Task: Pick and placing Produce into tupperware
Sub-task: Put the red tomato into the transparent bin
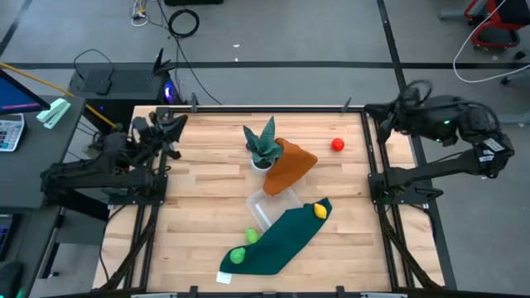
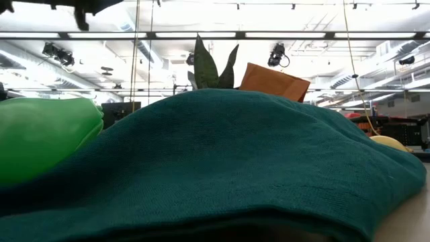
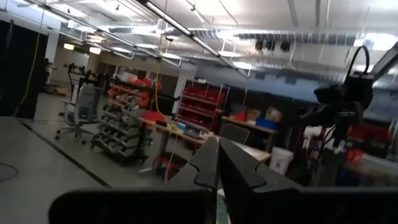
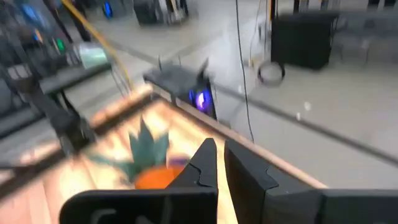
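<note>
The clear tupperware [image 1: 274, 207] stands on the table's middle, its near edge by a dark green cloth [image 1: 277, 240]. A yellow produce piece [image 1: 320, 211] and two green ones [image 1: 251, 236] [image 1: 238, 256] lie on that cloth, and a red ball [image 1: 337, 145] lies on the bare wood at the far right. My left gripper [image 3: 217, 163] is shut and raised over the far left corner [image 1: 170, 124], pointing into the room. My right gripper [image 4: 219, 163] is shut and raised at the far right edge [image 1: 385, 116]. Neither is near the produce.
A spiky potted plant [image 1: 263, 147] stands at the far middle, with an orange cloth [image 1: 294, 161] beside it that reaches toward the tupperware. The low view is mostly filled by the green cloth [image 2: 222, 168], with a green piece [image 2: 40, 144] at its left.
</note>
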Controlling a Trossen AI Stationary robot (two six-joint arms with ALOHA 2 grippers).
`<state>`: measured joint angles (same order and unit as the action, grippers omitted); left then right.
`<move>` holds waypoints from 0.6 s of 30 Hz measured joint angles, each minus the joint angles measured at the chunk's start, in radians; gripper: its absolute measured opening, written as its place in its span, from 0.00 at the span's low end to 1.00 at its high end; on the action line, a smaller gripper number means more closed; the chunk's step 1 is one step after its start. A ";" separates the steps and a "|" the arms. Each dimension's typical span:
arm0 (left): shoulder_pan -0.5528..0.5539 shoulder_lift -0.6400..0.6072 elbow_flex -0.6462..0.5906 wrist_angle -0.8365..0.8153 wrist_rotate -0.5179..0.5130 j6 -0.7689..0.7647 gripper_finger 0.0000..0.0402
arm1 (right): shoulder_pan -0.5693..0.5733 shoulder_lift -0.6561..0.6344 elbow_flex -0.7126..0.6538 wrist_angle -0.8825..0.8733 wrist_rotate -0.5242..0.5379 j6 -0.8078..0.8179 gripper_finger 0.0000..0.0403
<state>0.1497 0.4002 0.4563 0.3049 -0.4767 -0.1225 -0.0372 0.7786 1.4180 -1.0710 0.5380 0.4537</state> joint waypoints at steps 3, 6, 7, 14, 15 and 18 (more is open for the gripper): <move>0.000 0.063 0.028 -0.003 0.000 0.002 0.06 | 0.000 0.026 -0.028 -0.108 -0.030 0.048 0.00; 0.016 0.113 0.047 -0.004 0.000 -0.003 0.05 | 0.000 0.056 -0.067 -0.189 -0.035 0.096 0.00; 0.024 0.127 0.051 -0.002 0.000 -0.017 0.05 | 0.000 0.065 -0.086 -0.195 -0.035 0.112 0.00; 0.093 0.187 0.057 -0.004 -0.001 -0.116 0.03 | 0.000 0.125 -0.252 -0.162 -0.063 0.206 0.00; 0.101 0.191 0.057 -0.004 -0.001 -0.125 0.04 | 0.000 0.133 -0.274 -0.149 -0.070 0.218 0.00; 0.123 0.201 0.057 -0.004 -0.001 -0.133 0.05 | 0.000 0.161 -0.336 -0.066 -0.090 0.241 0.00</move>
<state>0.2723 0.6014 0.5137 0.3012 -0.4774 -0.2554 -0.0372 0.9394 1.0824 -1.1369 0.4484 0.6949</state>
